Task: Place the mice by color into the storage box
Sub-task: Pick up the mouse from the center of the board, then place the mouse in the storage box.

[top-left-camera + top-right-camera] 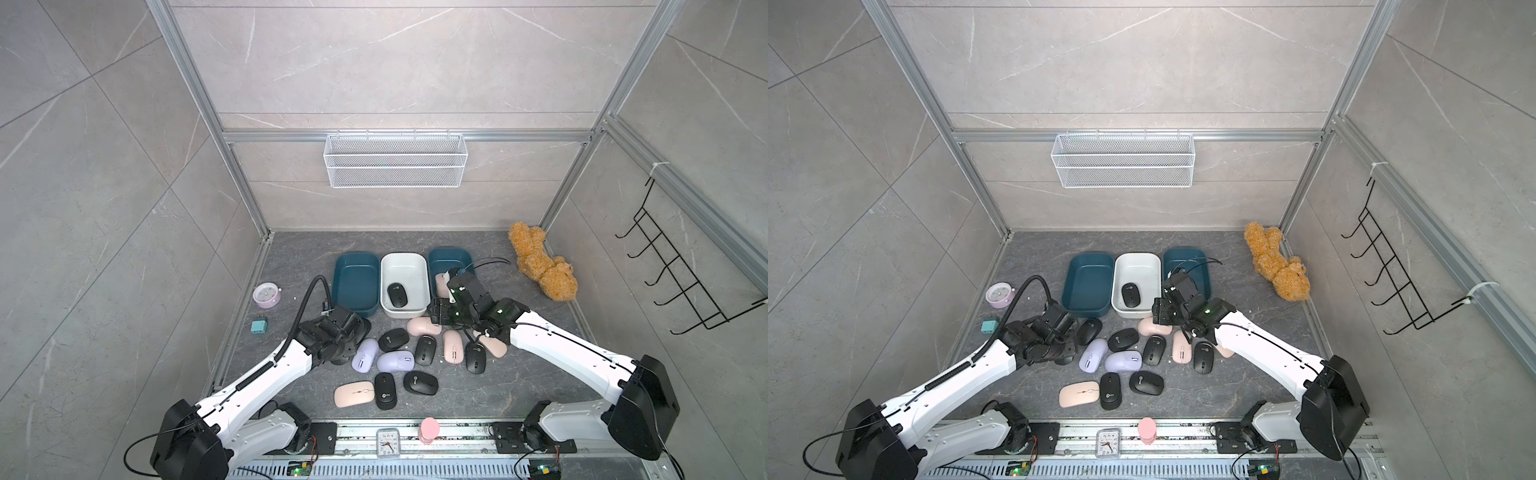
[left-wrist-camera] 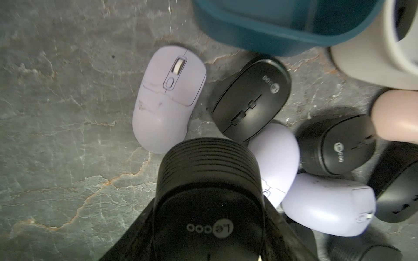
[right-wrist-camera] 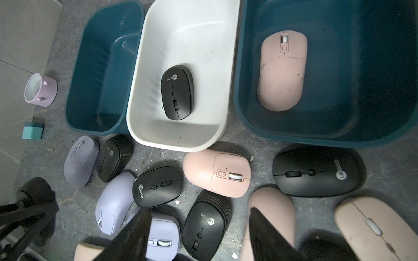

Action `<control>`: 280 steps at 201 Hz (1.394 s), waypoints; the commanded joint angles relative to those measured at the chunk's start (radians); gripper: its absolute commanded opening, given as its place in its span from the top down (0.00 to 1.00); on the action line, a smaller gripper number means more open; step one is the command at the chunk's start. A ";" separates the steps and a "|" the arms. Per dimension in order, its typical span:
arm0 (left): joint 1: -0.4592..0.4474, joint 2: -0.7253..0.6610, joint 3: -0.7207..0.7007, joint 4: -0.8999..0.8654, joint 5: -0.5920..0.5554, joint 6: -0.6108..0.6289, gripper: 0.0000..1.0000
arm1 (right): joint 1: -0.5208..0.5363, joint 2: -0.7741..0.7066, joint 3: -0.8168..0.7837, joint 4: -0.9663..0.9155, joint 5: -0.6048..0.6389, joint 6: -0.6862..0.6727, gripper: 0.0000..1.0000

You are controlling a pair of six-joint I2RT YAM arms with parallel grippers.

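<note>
"So, what do both top views show?"
"A dark marbled bench (image 1: 299, 257) inside grey tiled walls (image 1: 395, 62). Three storage boxes (image 1: 405, 312) stand side by side at its back: a left teal box (image 1: 357, 282), a white box (image 1: 405, 266) and a right teal box (image 1: 449, 257). One black mouse (image 1: 397, 295) lies in the white box. About a dozen loose mice (image 1: 395, 360), black, lilac and pink, crowd the bench just in front of the boxes. The left arm (image 1: 266, 374) reaches to the near corner of the left teal box. The right arm (image 1: 561, 345) reaches over the near ends of the white box and right teal box. A round alarm clock (image 1: 266, 294) sits left of the boxes, a tan teddy bear (image 1: 540, 266) to their right."
"And the left wrist view?"
"The left fingers (image 2: 131, 244) pinch a second black mouse (image 2: 208, 203), marked Lecoo. It is clear of the bench. Past it lie a lilac mouse (image 2: 167, 97) and more black and lilac mice, near the left teal box's wall."
"And the right wrist view?"
"The right fingers (image 3: 267, 232) stand partly apart, nothing between them, above the loose mice. A pink mouse (image 3: 281, 72) lies in the right teal box, buttons up."
</note>
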 commanded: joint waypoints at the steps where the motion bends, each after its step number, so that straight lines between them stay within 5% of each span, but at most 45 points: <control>1: 0.002 0.043 0.116 -0.015 -0.039 0.071 0.50 | -0.001 -0.040 -0.034 0.022 0.051 0.021 0.30; 101: -0.017 0.506 0.557 0.185 0.076 0.222 0.50 | -0.008 -0.166 -0.092 -0.032 0.215 -0.015 0.29; 187: -0.068 0.865 0.979 0.186 0.142 0.275 0.50 | -0.046 -0.249 -0.138 -0.070 0.225 -0.048 0.28; 280: -0.074 1.086 1.188 0.151 0.166 0.261 0.50 | -0.086 -0.279 -0.162 -0.078 0.206 -0.069 0.27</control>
